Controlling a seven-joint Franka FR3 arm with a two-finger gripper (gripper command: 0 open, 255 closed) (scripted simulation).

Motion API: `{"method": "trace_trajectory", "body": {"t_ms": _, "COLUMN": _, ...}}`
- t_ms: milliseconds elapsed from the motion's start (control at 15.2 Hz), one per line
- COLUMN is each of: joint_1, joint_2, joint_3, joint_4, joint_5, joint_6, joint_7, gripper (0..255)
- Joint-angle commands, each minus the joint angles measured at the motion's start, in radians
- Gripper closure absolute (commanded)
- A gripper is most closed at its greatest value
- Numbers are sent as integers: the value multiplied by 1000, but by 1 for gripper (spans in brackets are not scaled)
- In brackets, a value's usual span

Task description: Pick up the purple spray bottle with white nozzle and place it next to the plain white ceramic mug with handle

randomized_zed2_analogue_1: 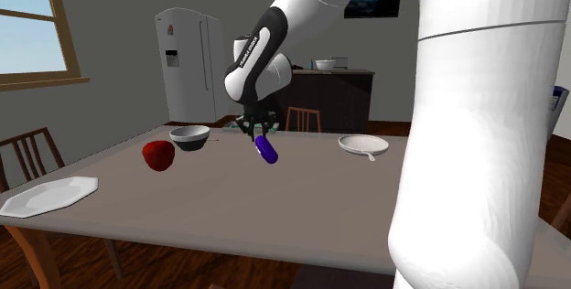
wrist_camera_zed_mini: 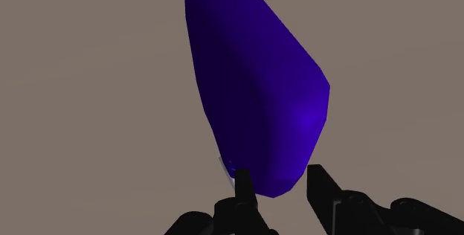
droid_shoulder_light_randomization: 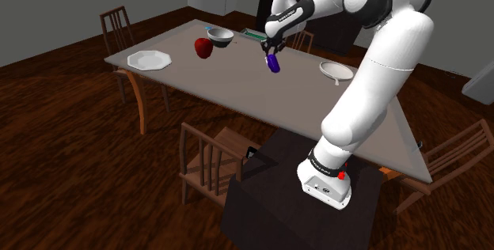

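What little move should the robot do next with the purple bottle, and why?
Probably carry the purple bottle sideways toward the white handled dish, which is likely the mug meant. The jaws clasp the bottle, it hangs tilted above the table, and the dish sits apart from it.

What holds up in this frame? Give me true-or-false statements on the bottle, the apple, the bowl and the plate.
1. The purple bottle is clasped in the jaws. True.
2. The purple bottle hangs straight upright. False: it is tilted in the second exterior view.
3. A red apple lies close beside a bowl. True.
4. The red apple rests on the white plate. False: it sits on the table, well apart from that plate.
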Motion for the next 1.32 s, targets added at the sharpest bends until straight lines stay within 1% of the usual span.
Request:
{"method": "trace_trajectory", "body": {"t_ms": 0, "joint_1": 1, "joint_2": -15, "joint_3": 1, "joint_4": 10, "joint_5": 2, "joint_6": -25, "joint_7": -6, "gripper": 255}}
{"method": "trace_trajectory", "body": {"t_ms": 1254, "joint_1": 11, "joint_2": -115, "joint_3": 11, "joint_4": 156, "joint_5": 30, "joint_6": -267, "joint_7": -61, "gripper": 255}}
